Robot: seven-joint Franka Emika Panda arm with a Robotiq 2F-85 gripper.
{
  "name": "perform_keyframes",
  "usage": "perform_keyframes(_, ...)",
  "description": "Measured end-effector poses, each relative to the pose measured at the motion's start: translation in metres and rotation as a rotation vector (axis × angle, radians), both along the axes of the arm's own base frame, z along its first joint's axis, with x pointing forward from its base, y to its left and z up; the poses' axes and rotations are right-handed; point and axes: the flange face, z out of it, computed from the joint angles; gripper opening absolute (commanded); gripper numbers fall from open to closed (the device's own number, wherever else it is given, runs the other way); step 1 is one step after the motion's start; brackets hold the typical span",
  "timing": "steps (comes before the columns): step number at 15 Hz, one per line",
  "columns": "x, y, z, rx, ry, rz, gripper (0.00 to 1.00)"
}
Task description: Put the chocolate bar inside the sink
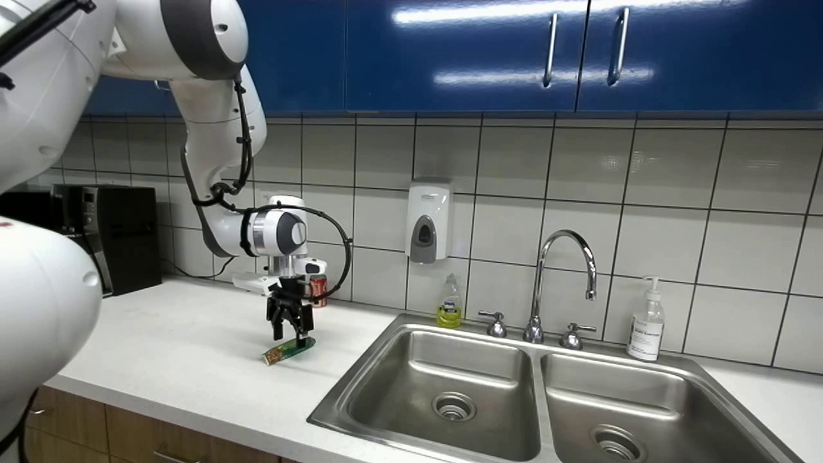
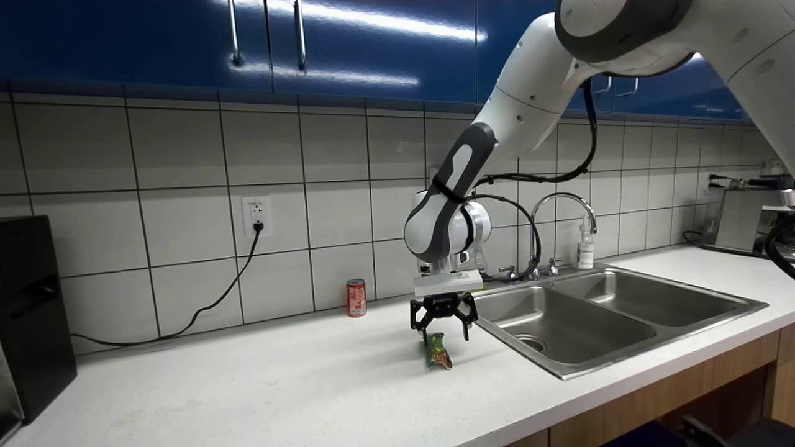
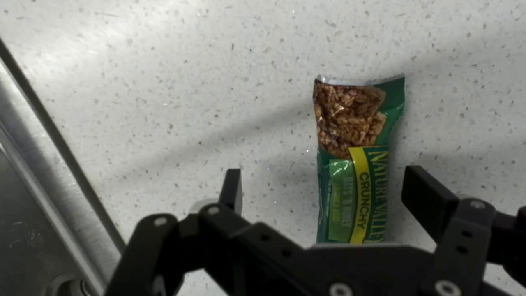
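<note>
A black gripper (image 3: 321, 183) hangs spread wide, low over a green-wrapped granola bar (image 3: 355, 164) lying on the white countertop (image 1: 193, 334), the bar nearer the finger (image 3: 429, 201) away from the steel sink (image 1: 398, 411), so ideally it centres first, settles lower, then pinches gently across the narrow width.

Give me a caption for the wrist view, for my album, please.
A green bar lies on the speckled counter, framed by the open claw, the sink peeking in at left.
</note>
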Motion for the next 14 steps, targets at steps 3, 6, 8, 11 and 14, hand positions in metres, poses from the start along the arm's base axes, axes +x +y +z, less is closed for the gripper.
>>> perform_keyframes(3, 0.008, 0.003, -0.004, 0.0, -0.005, 0.0, 1.0)
perform_keyframes(6, 0.016, 0.005, -0.007, 0.0, -0.013, 0.001, 1.0)
perform_keyframes(8, 0.02, 0.007, -0.01, 0.0, -0.016, 0.002, 1.0)
perform_keyframes(11, 0.023, 0.01, -0.015, -0.001, -0.015, 0.005, 1.0)
perform_keyframes(14, 0.026, 0.012, -0.02, -0.004, -0.014, 0.008, 1.0)
